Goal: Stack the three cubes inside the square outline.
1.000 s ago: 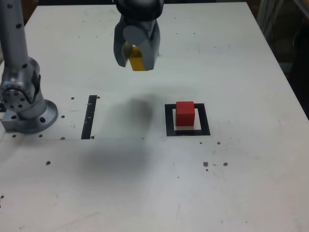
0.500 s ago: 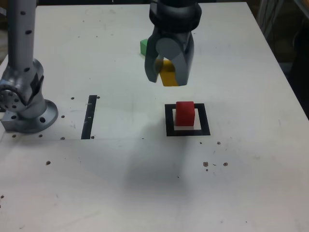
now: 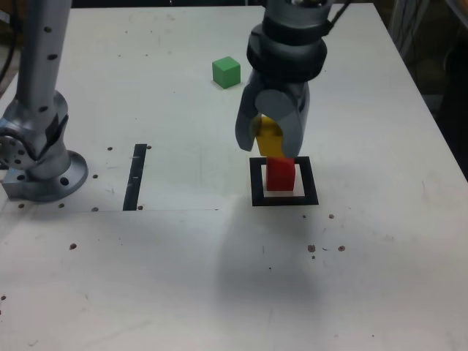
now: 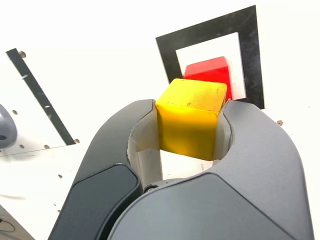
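Gripper [image 3: 273,142] clamped on yellow cube [image 3: 269,137], just above red cube [image 3: 279,174] inside square outline [image 3: 256,180]; green cube [image 3: 226,72] well apart.

A white worktop [image 3: 365,292] fills the exterior view, its surface dotted with small dark holes and specks, several clustered near the exterior view's lower right and along the left side. A straight black strip [image 3: 136,177] lies flat on it toward the exterior view's left, running front to back, with a faint thin line crossing the worktop at its near end. The wrist view shows the same strip [image 4: 41,100] lying flat on the white surface, with small holes beside it.
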Tool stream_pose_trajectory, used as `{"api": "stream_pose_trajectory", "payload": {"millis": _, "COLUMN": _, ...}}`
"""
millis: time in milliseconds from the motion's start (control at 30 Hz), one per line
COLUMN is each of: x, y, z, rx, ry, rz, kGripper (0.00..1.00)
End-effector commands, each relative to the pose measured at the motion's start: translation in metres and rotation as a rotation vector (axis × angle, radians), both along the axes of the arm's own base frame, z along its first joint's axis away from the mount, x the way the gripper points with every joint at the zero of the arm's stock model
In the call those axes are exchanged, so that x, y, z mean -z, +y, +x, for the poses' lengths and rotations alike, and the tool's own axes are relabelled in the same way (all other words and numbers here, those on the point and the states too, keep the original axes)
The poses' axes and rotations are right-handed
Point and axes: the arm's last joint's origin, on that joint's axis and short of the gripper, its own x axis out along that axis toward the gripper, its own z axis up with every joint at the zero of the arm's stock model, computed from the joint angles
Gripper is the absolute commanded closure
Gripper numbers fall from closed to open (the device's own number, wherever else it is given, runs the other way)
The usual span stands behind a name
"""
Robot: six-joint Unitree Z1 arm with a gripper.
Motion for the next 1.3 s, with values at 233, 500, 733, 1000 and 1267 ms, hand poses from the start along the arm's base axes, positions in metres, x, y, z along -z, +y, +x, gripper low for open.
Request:
{"api": "stream_pose_trajectory", "payload": {"millis": 233, "x": 0.014, "y": -0.006, "z": 0.012, "rx": 0.009, "ry": 0.031, "rz": 0.003, "kGripper": 0.83}}
{"api": "stream_pose_trajectory", "payload": {"millis": 500, "x": 0.021, "y": -0.006, "z": 0.014, "rx": 0.011, "ry": 0.046, "rz": 0.005, "kGripper": 0.79}}
{"api": "stream_pose_trajectory", "payload": {"millis": 733, "x": 0.026, "y": -0.007, "z": 0.015, "rx": 0.012, "ry": 0.062, "rz": 0.006, "kGripper": 0.38}}
{"api": "stream_pose_trajectory", "payload": {"millis": 1000, "x": 0.031, "y": -0.007, "z": 0.02, "rx": 0.016, "ry": 0.066, "rz": 0.008, "kGripper": 0.1}}
{"api": "stream_pose_trajectory", "payload": {"millis": 1267, "x": 0.01, "y": -0.003, "z": 0.01, "rx": 0.023, "ry": 0.032, "rz": 0.042, "kGripper": 0.01}}
